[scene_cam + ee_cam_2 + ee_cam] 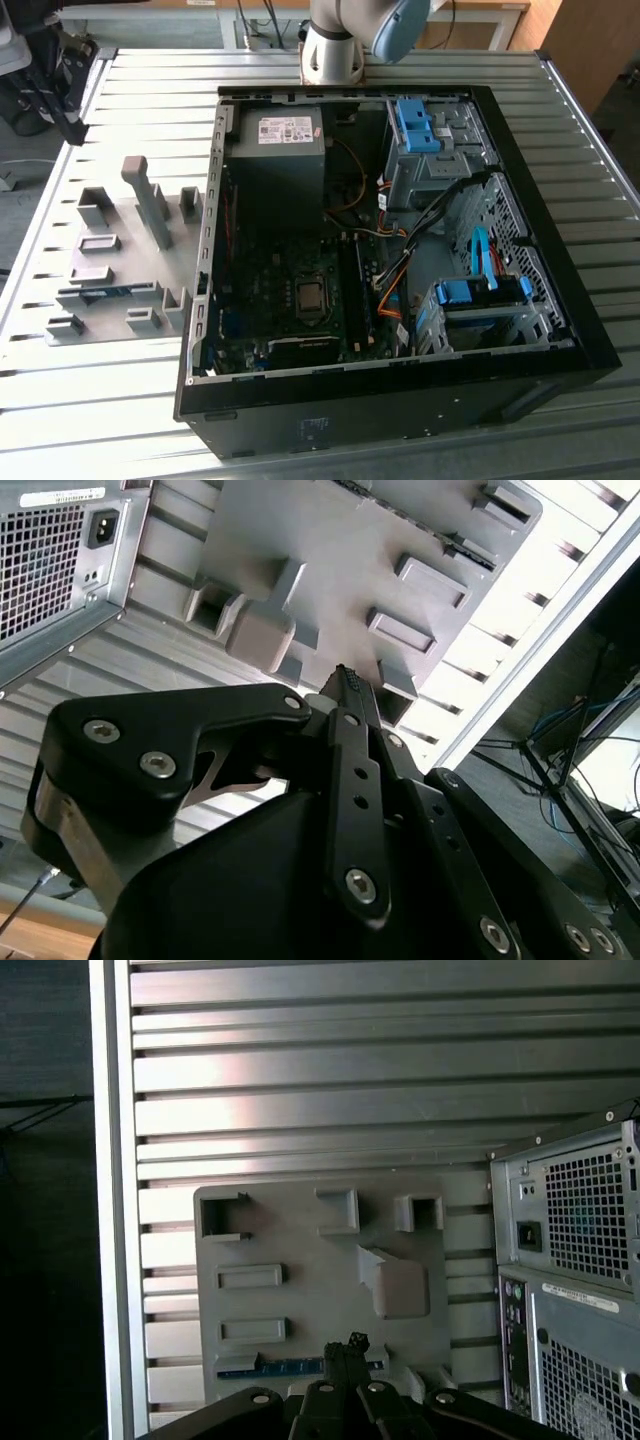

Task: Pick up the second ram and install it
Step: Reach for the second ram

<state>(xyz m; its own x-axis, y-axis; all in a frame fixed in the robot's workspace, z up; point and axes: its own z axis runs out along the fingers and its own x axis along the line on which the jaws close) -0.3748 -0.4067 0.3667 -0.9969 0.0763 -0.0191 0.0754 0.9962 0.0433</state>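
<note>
Tool [347,1345] hovers above the gray holder tray [300,1250], closed on nothing. The 2nd ram [290,1368] sits on edge in a tray slot, near the open PC case [400,430]. My worry: an off-centre pinch could tilt the stick and jam it there.

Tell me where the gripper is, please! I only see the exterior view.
Observer: In the first wrist view the gripper hangs over the tray, tip near the ram.
Operator: Is it holding anything?
Observer: No, it is shut and empty.
Operator: What's on the back of the computer?
Observer: A power socket and vent grilles.
</note>
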